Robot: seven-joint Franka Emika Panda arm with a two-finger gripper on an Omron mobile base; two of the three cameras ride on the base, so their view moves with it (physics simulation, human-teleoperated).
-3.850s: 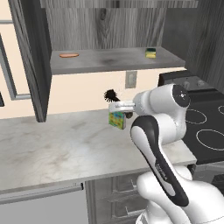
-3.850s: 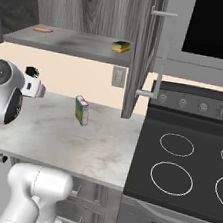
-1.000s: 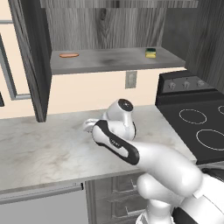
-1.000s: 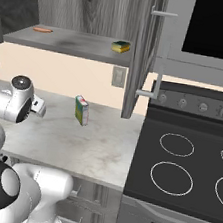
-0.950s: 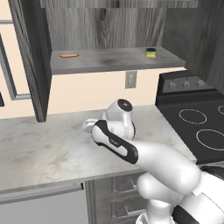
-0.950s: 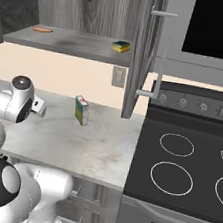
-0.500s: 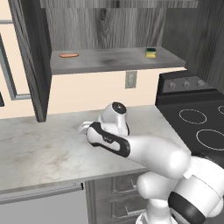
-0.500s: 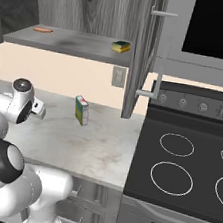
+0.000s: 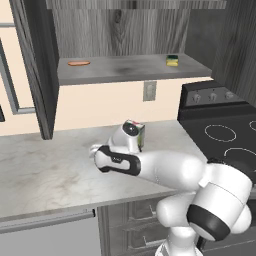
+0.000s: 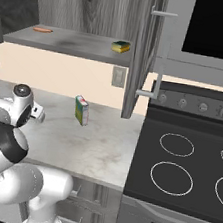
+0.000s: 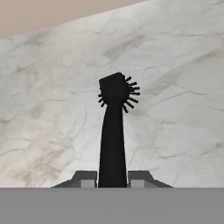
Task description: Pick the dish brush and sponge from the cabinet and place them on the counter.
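- Gripping the dish brush (image 11: pixel 113 131) by its handle, the claw (image 11: pixel 112 178) is closed, head over the surface (image 11: pixel 175 109).
- Sponge (image 9: pixel 172 61) sits at the cabinet (image 9: pixel 125 67) shelf's right end.

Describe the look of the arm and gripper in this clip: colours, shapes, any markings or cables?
The arm is glossy white with rounded, bulbous link shells and dark grey to black bands at the joints; one round grey joint cap shows in the right base view. No loose cables or legible markings are visible. The gripper shows two small dark grey, blocky finger tips.
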